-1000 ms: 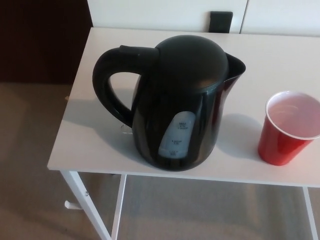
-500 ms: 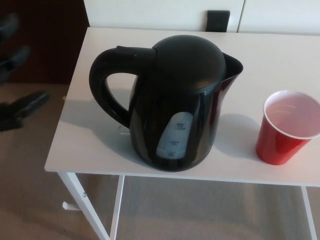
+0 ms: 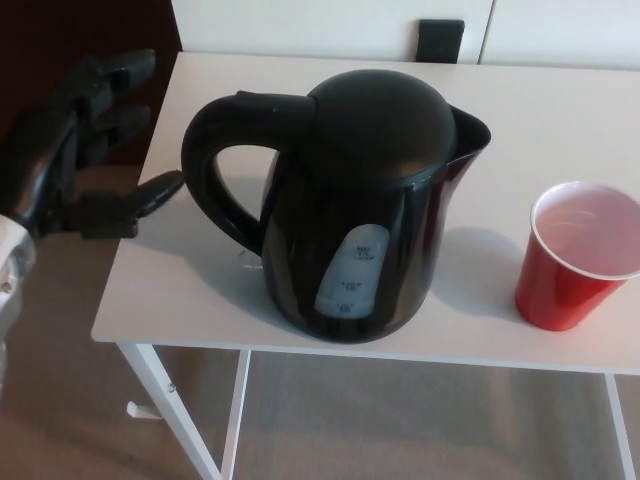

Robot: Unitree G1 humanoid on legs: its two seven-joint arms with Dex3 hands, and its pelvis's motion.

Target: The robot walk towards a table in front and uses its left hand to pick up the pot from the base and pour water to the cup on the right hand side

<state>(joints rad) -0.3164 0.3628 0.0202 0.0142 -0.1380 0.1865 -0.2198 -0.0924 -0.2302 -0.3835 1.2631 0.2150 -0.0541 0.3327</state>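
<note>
Left hand (image 3: 75,150) hovering open at the left edge of the tabletop (image 3: 560,110), the pot (image 3: 345,200) still standing untouched.

The black pot is sitting upright near the middle of the white tabletop, its handle (image 3: 215,165) pointing left and its spout pointing right toward the red cup (image 3: 575,255). The left hand is reaching in from the left with its fingers (image 3: 110,75) and thumb spread apart, holding nothing; it is lying just left of the handle, near it but not touching it, with the thumb tip overlapping the tabletop's left edge. The cup is standing upright on the right side of the tabletop, apart from the pot, its pale inside facing up. The right hand is not showing.
</note>
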